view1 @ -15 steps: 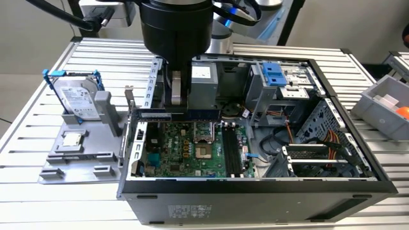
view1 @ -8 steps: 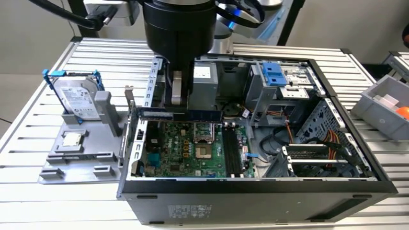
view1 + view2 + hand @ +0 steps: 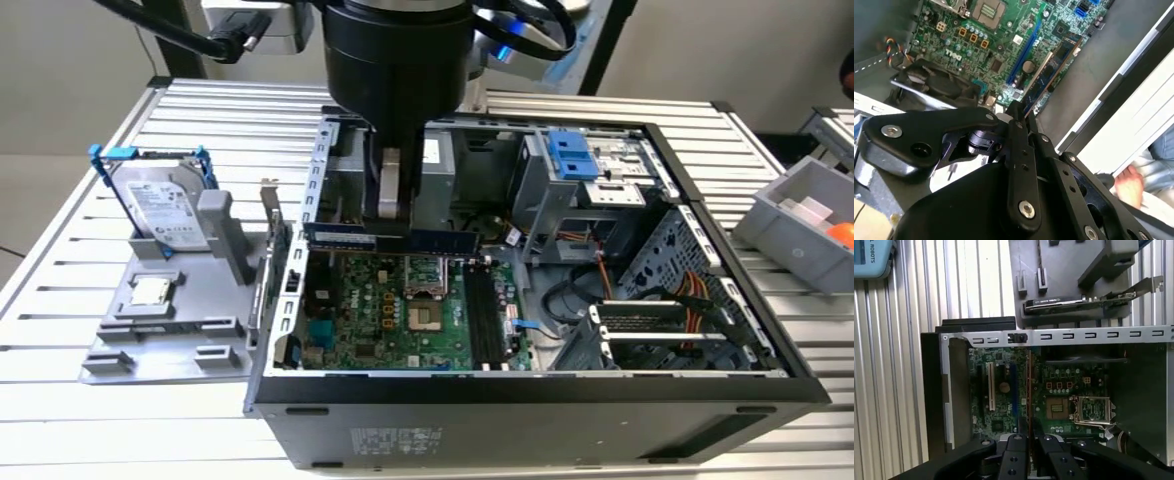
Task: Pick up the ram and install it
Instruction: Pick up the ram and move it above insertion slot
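The ram (image 3: 400,240) is a long dark stick held level above the green motherboard (image 3: 374,320) inside the open computer case (image 3: 534,400). My gripper (image 3: 387,228) comes down from above and is shut on the ram near its middle. In the second wrist view the ram (image 3: 1054,65) reaches out from my gripper (image 3: 1016,107) over the board. It appears edge-on in the first wrist view, as a thin line (image 3: 1028,385) running from my gripper (image 3: 1029,437). The black memory slots (image 3: 483,320) lie to the exterior view's right of the processor socket (image 3: 424,300).
A grey holder (image 3: 160,340) at the exterior view's left carries a hard drive in a blue-edged bracket (image 3: 160,205) and a small square chip (image 3: 147,290). A grey bin (image 3: 801,225) stands at the right. A person's hand (image 3: 1126,182) rests outside the case. Cables and drive cages crowd the case's right side.
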`<action>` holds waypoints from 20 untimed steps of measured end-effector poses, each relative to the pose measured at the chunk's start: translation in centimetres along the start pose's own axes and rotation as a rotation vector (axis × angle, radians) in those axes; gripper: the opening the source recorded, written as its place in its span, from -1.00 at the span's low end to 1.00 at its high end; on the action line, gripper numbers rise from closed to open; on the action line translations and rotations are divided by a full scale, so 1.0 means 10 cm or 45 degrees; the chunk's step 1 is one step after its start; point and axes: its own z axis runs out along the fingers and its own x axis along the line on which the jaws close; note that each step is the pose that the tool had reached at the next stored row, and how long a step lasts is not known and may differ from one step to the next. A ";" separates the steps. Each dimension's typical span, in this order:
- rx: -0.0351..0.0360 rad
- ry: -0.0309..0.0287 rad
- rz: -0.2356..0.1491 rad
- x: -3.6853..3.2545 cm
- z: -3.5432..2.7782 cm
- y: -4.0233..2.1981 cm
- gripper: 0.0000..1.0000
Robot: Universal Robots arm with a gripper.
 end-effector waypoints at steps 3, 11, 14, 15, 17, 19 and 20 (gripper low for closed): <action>0.0000 0.0001 0.000 -0.006 -0.001 -0.056 -1.00; 0.0001 -0.0001 0.000 -0.023 -0.002 -0.202 -1.00; 0.0001 -0.0001 0.000 -0.030 -0.003 -0.256 -1.00; 0.0000 -0.0001 0.000 -0.032 -0.003 -0.273 -1.00; 0.0000 -0.0001 0.000 -0.036 -0.004 -0.308 -1.00; 0.0001 -0.0001 0.000 -0.040 -0.004 -0.342 -1.00; 0.0000 -0.0001 0.000 -0.042 -0.004 -0.359 -1.00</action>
